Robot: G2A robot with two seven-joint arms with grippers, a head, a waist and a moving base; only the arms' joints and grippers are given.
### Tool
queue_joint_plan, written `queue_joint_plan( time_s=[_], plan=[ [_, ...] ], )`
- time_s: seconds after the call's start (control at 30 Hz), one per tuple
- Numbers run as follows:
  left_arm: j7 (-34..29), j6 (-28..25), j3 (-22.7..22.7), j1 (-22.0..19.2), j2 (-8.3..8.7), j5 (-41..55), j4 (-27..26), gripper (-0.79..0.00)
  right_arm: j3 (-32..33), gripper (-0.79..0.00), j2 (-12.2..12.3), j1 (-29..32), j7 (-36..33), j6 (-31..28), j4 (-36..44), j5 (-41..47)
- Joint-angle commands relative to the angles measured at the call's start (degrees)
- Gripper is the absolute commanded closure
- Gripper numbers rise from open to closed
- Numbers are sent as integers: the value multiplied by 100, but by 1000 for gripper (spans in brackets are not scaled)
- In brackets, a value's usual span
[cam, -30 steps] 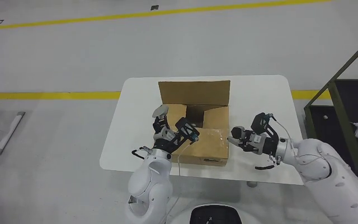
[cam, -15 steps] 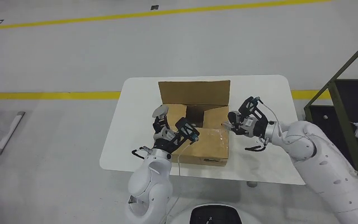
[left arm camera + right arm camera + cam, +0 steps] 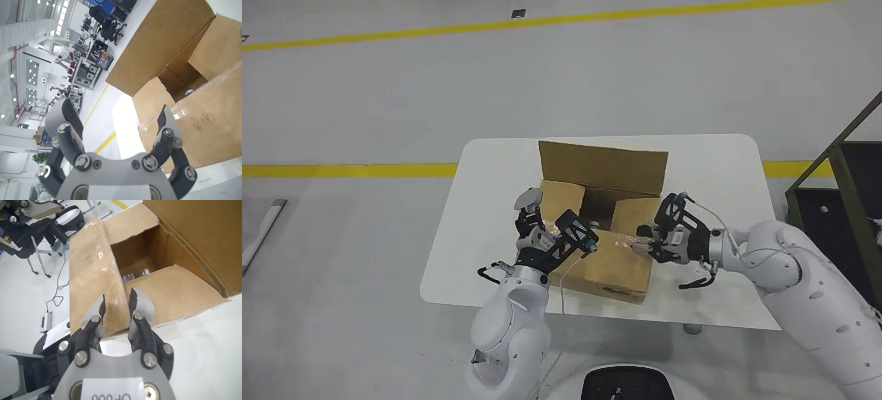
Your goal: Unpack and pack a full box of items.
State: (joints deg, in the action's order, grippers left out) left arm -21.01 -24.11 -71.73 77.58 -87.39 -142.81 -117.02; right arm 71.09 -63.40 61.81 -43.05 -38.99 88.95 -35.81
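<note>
— Where did the cardboard box (image 3: 602, 165) stand?
— In the middle of the table (image 3: 712, 160). The taped near flap (image 3: 88, 272) ran lengthwise away from the right gripper (image 3: 117, 302), whose narrowly parted fingers straddled its edge without clamping it.
— And the left gripper (image 3: 116, 106)?
— Wide open and empty, at the near corner. A bottle (image 3: 132, 276) lay inside the box.

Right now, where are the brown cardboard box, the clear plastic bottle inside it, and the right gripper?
Brown cardboard box (image 3: 614, 268): top view, on its taped near flap.
Clear plastic bottle (image 3: 132, 276): right wrist view, on its crinkled body.
Right gripper (image 3: 117, 294): right wrist view, midway between its jaws.
</note>
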Motion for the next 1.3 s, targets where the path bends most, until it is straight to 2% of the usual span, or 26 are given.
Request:
queue_joint_plan(
  time_s=[0.0, 0.33, 0.53, 0.63, 0.7, 0.8, 0.93, 1.23, 1.27],
  plan=[
    [0, 0, 0, 0, 0, 0, 0, -785, 84, -283, 30, 119, -79, -56, 120, 315],
    [0, 0, 0, 0, 0, 0, 0, -785, 423, -332, 182, 518, -765, -41, 319, 1958],
    [0, 0, 0, 0, 0, 0, 0, -785, 322, -317, 198, 840, -546, 31, 435, 2203],
    [0, 0, 0, 0, 0, 0, 0, -785, 147, -237, 181, 893, -349, 191, 567, 1784],
    [0, 0, 0, 0, 0, 0, 0, -785, 89, 0, 166, 942, -25, 399, 699, 1328],
    [41, 105, -34, 24, 10, 13, -25, -785, 60, 0, 156, 1042, 470, 581, 910, 661],
    [21, 195, -139, 0, 20, 149, -202, -785, 271, 0, 187, 1153, 1040, 522, 1165, -76],
    [-124, 100, -257, -99, 46, 308, -387, -785, 788, 0, 299, 1501, 1943, -256, 1520, -1458],
    [-134, 97, -254, -105, 49, 309, -377, -785, 809, -145, 308, 1553, 2013, -338, 1524, -1524]
  ],
)
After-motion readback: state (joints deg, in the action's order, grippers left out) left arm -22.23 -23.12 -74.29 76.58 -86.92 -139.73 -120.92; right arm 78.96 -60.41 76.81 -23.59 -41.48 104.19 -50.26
